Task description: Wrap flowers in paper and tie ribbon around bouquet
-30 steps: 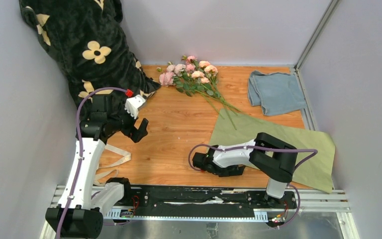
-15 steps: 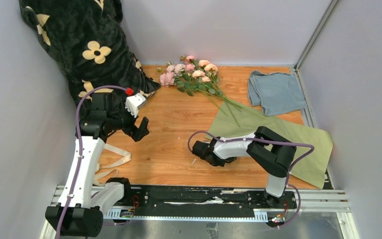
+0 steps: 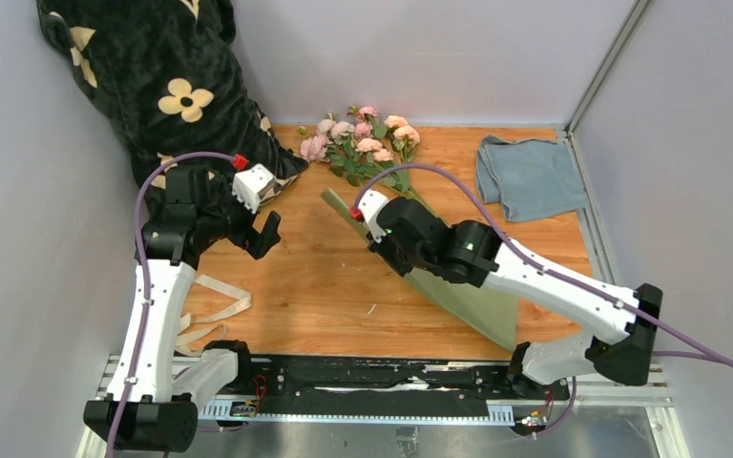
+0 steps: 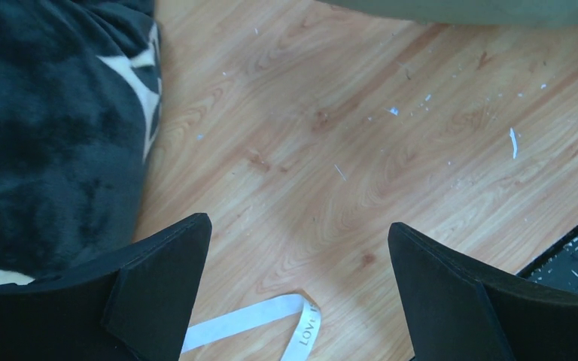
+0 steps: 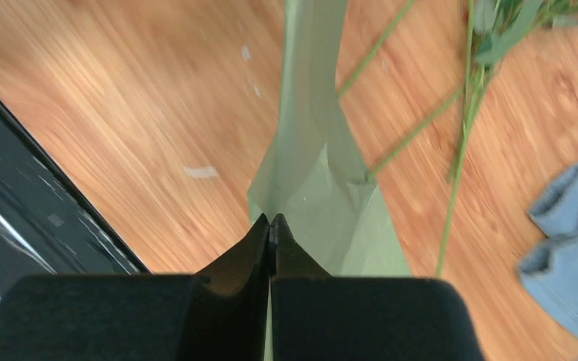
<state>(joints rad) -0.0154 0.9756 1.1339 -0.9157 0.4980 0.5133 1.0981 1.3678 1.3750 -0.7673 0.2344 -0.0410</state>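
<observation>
The right gripper [image 5: 271,222], jaws now clamped shut on an edge of the paper [image 3: 477,307], has swung from 5 o'clock to table centre, pulling the sheet up into a narrow fold beside the stems of the flowers [image 3: 363,143] at 12 o'clock. Wrapping looks just begun. The left gripper [image 4: 297,226] hangs at 9 o'clock, jaws wide apart, above the untouched ribbon [image 4: 248,320]

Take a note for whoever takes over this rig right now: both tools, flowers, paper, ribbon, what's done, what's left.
Left tool: open, empty, hovering over the table beside the black blanket.
Right tool: shut on an edge of the sage-green paper, raised off the table near the flower stems.
Flowers: loose at the far edge, unwrapped.
Ribbon: flat on the table below the left tool.
Done: paper gripped.
Left: wrap the flowers, tie the ribbon.
</observation>
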